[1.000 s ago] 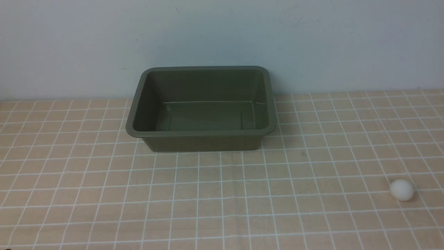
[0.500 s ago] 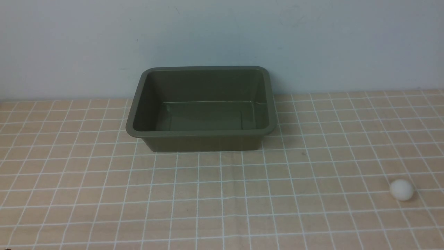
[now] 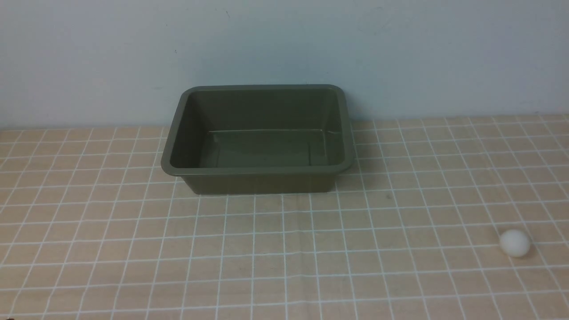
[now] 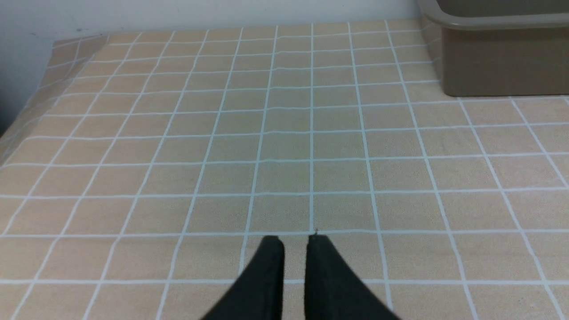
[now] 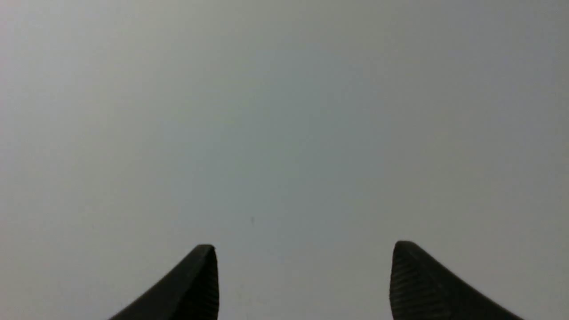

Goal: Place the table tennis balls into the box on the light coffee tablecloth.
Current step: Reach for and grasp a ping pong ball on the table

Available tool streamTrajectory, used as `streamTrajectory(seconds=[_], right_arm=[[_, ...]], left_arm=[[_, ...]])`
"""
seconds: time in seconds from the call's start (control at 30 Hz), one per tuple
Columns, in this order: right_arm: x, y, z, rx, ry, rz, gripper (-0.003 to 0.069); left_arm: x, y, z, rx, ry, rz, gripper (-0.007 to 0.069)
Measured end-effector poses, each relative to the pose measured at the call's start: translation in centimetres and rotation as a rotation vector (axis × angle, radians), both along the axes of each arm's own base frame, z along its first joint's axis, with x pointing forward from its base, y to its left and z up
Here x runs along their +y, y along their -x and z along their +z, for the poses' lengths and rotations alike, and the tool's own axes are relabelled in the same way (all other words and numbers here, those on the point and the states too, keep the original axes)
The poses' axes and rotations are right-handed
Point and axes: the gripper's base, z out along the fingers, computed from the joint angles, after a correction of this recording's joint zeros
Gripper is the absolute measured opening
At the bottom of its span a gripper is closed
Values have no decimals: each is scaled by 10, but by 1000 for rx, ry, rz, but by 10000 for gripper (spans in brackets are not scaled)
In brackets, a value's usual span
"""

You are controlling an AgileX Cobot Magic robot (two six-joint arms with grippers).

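A small white table tennis ball (image 3: 515,243) lies on the light coffee tablecloth (image 3: 284,249) at the near right. The dark olive-green box (image 3: 258,138) stands empty at the back centre against the wall. Neither arm shows in the front view. In the left wrist view my left gripper (image 4: 295,240) hovers low over the cloth, its black fingers almost touching with nothing between them; a corner of the box (image 4: 498,58) shows far off. In the right wrist view my right gripper (image 5: 304,249) is open, fingers wide apart and empty, facing only a plain grey-white surface.
A pale blue-grey wall (image 3: 284,49) rises right behind the box. The cloth's edge drops off at one side in the left wrist view (image 4: 26,102).
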Motion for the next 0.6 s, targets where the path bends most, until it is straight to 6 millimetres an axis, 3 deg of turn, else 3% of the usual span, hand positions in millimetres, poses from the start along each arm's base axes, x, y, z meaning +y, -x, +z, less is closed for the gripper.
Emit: streamTrajectory(seconds=[0.13,0.27,0.5,0.6], right_arm=[[1,-38,-16,182,-35,23,473],[5,-65,-20,303,-95,82,473],[8,-93,-6,342,-107,123,472],[3,-101,12,288,-96,75,472]], left_arm=[[0,0,0,0,0,0,24],[0,0,0,0,0,0,24],[0,0,0,0,0,0,24],[0,0,0,0,0,0,24]])
